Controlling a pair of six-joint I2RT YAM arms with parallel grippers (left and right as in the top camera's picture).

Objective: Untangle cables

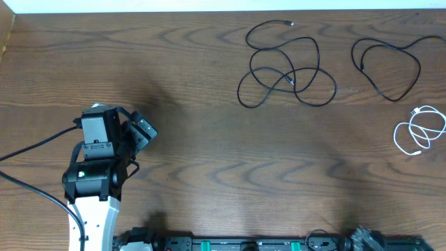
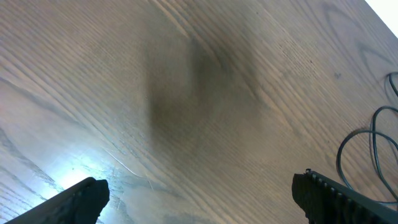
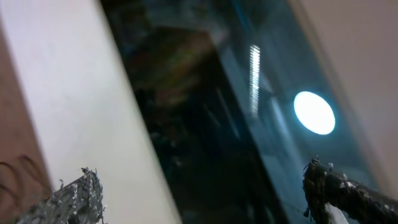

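One longer black cable [image 1: 291, 81], tangled in overlapping loops, a second black cable [image 1: 390, 98] to its right and a short white cable [image 1: 418, 130] coiled nearer lie on the wood-grain table [image 1: 209, 139] at far right, well apart from the left gripper [image 1: 143, 131] at near left, its black jaws spread and empty; the right gripper [image 3: 205, 199] likewise gapes empty.

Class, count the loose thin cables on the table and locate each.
3: long black cable looped upper centre-right; shorter black cable right of it; white cable coiled at the right edge.
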